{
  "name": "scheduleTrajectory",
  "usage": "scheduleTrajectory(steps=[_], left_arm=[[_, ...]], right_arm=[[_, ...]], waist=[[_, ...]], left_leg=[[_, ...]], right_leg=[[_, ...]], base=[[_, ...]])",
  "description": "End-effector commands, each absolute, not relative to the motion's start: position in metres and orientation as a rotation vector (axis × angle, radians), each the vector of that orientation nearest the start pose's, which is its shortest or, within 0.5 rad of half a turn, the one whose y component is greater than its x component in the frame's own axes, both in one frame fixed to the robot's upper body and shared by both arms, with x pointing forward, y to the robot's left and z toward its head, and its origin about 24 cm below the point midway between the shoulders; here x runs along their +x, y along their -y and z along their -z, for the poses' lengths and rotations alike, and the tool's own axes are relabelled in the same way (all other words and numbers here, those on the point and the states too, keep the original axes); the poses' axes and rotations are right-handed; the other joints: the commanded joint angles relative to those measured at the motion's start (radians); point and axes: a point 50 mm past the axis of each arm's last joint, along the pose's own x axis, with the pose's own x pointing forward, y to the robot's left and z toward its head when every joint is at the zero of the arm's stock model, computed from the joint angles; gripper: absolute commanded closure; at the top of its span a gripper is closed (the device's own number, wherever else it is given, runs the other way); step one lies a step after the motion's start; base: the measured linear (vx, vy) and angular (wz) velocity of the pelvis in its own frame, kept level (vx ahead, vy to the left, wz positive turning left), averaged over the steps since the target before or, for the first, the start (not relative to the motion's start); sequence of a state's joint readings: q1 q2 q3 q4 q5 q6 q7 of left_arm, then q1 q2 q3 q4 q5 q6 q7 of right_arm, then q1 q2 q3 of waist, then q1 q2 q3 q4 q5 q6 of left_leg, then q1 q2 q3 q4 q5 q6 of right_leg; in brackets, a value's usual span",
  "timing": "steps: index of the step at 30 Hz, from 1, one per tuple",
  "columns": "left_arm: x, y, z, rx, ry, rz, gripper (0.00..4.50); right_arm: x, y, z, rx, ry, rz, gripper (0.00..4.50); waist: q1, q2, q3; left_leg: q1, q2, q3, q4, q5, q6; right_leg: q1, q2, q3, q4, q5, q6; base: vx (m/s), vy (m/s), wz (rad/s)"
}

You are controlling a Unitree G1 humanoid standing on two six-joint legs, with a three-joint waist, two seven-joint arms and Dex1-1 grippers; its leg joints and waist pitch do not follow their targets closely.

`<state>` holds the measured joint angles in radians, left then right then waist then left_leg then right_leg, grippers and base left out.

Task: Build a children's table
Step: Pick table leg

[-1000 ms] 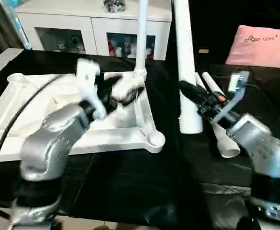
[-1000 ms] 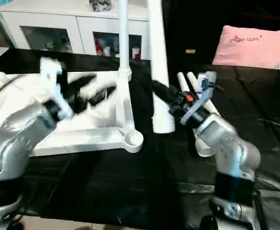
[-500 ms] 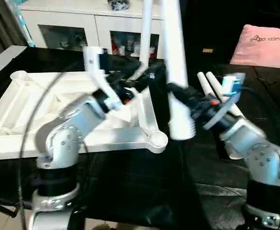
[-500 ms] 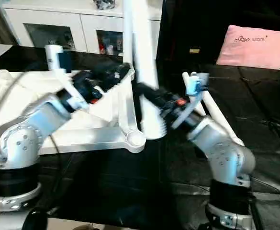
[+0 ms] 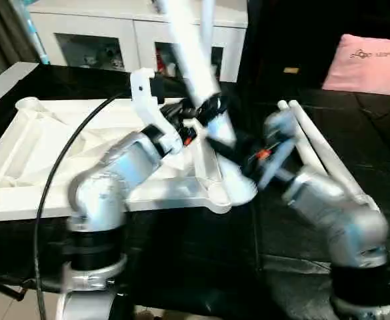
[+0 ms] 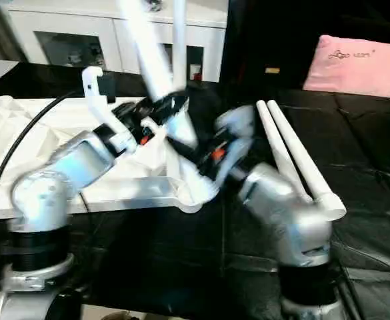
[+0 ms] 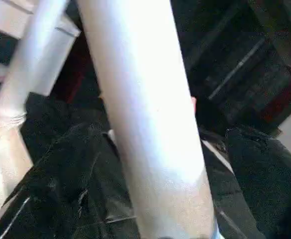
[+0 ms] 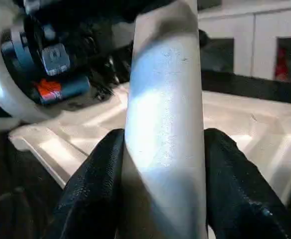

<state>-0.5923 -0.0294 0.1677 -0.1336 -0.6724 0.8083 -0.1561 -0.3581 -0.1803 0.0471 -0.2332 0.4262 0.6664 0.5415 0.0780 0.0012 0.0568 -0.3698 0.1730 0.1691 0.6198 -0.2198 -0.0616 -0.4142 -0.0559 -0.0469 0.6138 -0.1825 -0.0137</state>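
Currently both grippers are on one white leg (image 5: 198,63), which leans steeply over the near right corner socket (image 5: 229,193) of the tabletop (image 5: 41,153); its thick end sits at or right above that socket, contact unclear through motion blur. Right gripper (image 8: 162,164): black fingers (image 8: 93,184) closed around the leg's thick part, one on each side, touching it. Left gripper (image 7: 155,164): fingers (image 7: 70,169) flank the same leg higher up the tube; the near one presses the tube, a small gap shows at the other, so I can't tell if it is really clamped. Tabletop lies ribbed side up on the black desk (image 5: 181,267), with the left arm reaching across it from the near side. A second leg (image 5: 207,20) stands upright in the tabletop's far right corner socket, just behind the tilted one. Two more legs (image 6: 295,157) lie side by side on the desk to the right of the tabletop, well apart from it. White glass-door cabinet (image 5: 95,40) stands behind the tabletop; pink pillow (image 5: 368,60) far right of it.
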Motion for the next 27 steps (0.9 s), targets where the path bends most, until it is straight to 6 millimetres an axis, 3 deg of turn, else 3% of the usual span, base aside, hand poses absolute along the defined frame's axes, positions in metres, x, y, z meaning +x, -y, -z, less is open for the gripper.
scheduleTrajectory(steps=[1,4,11,18,27], left_arm=[[0.317,-0.085,-0.183,-0.563,-0.055,0.644,0.0],[0.317,-0.082,-0.184,-0.542,-0.047,0.632,0.0],[0.315,-0.068,-0.182,-0.676,-0.148,0.647,0.0],[0.316,-0.068,-0.193,-0.805,-0.101,0.648,0.7],[0.317,-0.066,-0.192,-0.74,-0.109,0.636,1.27]], right_arm=[[0.285,0.1,-0.14,0.138,-0.038,-0.845,2.63],[0.285,0.1,-0.141,0.121,-0.025,-0.842,2.63],[0.288,0.095,-0.144,0.043,0.021,-0.815,2.63],[0.289,0.093,-0.145,0.023,0.062,-0.807,2.63],[0.293,0.094,-0.146,0.01,0.081,-0.772,2.63]], waist=[[0.0,-0.006,-0.068],[0.002,-0.007,-0.068],[0.006,-0.009,-0.066],[0.004,-0.008,-0.067],[0.007,-0.007,-0.07]], left_leg=[[0.0,0.041,-0.015,-0.07,-0.011,0.026],[0.0,0.041,-0.014,-0.069,-0.016,0.035],[-0.001,0.04,-0.013,-0.068,-0.033,0.026],[-0.001,0.038,-0.014,-0.066,-0.042,0.037],[0.0,0.04,-0.014,-0.065,-0.019,0.048]], right_leg=[[0.065,-0.07,0.046,-0.064,-0.115,-0.164],[0.066,-0.07,0.047,-0.064,-0.113,-0.167],[0.068,-0.071,0.047,-0.066,-0.131,-0.181],[0.066,-0.069,0.046,-0.07,-0.164,-0.15],[0.067,-0.068,0.046,-0.062,-0.102,-0.172]], base=[[0.0,0.0,0.0],[0.0,0.0,0.0],[0.0,0.0,0.0],[0.0,0.0,0.0],[0.0,0.0,0.0]])
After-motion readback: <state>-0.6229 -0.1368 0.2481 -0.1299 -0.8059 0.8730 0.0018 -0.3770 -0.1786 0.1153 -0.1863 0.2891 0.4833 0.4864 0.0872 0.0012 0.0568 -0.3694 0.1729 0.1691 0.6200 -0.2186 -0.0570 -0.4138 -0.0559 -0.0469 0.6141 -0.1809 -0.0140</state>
